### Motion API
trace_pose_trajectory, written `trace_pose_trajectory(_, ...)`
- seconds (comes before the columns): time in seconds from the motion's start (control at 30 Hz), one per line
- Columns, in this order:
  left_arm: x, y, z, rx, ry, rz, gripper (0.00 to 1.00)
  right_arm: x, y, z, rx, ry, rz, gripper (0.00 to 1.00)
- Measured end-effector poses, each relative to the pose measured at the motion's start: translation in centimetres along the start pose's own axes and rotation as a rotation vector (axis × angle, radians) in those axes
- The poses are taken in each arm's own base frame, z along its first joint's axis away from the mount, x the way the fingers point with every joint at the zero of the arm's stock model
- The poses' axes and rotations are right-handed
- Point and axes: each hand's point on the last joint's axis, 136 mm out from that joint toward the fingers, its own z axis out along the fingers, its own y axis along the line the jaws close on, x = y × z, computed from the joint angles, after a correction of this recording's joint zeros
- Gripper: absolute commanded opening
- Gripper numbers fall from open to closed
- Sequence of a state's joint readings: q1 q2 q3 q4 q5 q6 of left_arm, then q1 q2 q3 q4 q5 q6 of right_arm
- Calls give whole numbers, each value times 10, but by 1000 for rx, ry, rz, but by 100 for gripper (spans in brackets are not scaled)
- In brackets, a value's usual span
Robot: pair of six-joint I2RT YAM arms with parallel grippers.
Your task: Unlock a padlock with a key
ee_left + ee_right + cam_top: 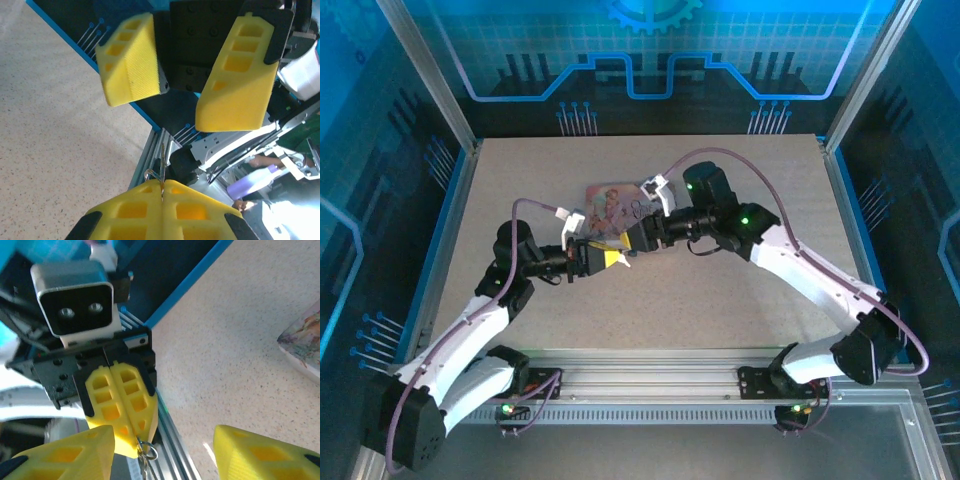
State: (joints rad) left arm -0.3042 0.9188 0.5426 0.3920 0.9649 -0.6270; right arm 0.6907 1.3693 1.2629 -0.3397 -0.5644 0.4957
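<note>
— Where is the key (162, 156)?
— It is pinched in the seam of the left fingers (135, 210), which are pressed flat together. A thin metal sliver stands out past their tips, with a small wire ring (151, 175) beside it.
— And the right fingers (235, 80)?
— They are spread wide and hold nothing. They face the left pair tip to tip. The key points toward the gap between them and touches neither one.
— How does it look from the other wrist?
— There the left fingers (120, 400) are closed with the ring (148, 452) dangling at their tips. The right fingers (260, 455) stand on either side at the bottom edge, well apart and cut off by the picture's border.
— What is hard to make out?
— The key is little more than a line, and its teeth cannot be read. From above, the meeting fingers form a small dark-and-yellow knot, and I cannot tell where the padlock lies. The pink tin (608, 205) lies on the worktop (720, 310) just behind that knot and is partly covered by it.
— And the arms?
— The left arm (470, 325) and right arm (810, 270) both reach in from the near edge. Their elbows point out to the sides and their forearms angle inward, so the wrists meet near the worktop's middle.
</note>
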Motion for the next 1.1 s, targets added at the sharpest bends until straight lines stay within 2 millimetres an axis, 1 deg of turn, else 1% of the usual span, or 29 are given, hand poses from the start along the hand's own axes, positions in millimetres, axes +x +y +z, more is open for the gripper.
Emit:
trace_pose_trajectory(0.07,-2,3,-1,-17,-21,-17,0,3,-4,0,1,-41,32,52)
trace_pose_trajectory(0.13,-4,6,-1,-32,-42,-32,0,9,-11,4,0,-69,69,49)
trace_pose_trajectory(0.2,-6,8,-2,-42,-59,-46,0,15,-16,11,-7,-85,95,44)
trace_pose_trajectory(0.27,-8,10,-2,-53,-70,-64,0,17,-14,16,-22,-97,110,36)
trace_pose_trajectory(0.33,-10,10,-2,-55,-80,-76,0,12,-6,18,-46,-121,104,27)
trace_pose_trajectory(0.43,-13,8,-3,-52,-91,-78,0,3,2,17,-71,-155,89,16)
trace_pose_trajectory(0.53,-14,7,-3,-51,-98,-84,0,-2,4,16,-78,-174,88,10)
trace_pose_trajectory(0.6,-14,7,-3,-54,-100,-85,0,-3,5,16,-82,-180,85,2)
trace_pose_trajectory(0.63,-15,8,-3,-55,-102,-86,0,-4,6,16,-84,-183,83,0)
trace_pose_trajectory(0.8,-15,8,-3,-58,-105,-92,0,-4,7,17,-75,-189,64,0)
trace_pose_trajectory(0.87,-13,10,-3,-61,-102,-97,18,-3,8,17,-56,-183,39,0)
trace_pose_trajectory(0.9,-12,10,-4,-62,-99,-90,32,-2,9,18,-47,-174,24,0)
trace_pose_trajectory(0.93,-11,9,-4,-62,-97,-84,43,-1,12,18,-38,-162,4,0)
trace_pose_trajectory(1.0,-8,8,-6,-71,-88,-75,54,-3,21,16,-36,-145,-38,0)
trace_pose_trajectory(1.03,-6,8,-7,-79,-83,-66,57,-5,26,14,-33,-137,-64,0)
trace_pose_trajectory(1.1,-2,6,-10,-96,-79,-47,59,-10,33,10,-27,-130,-110,0)
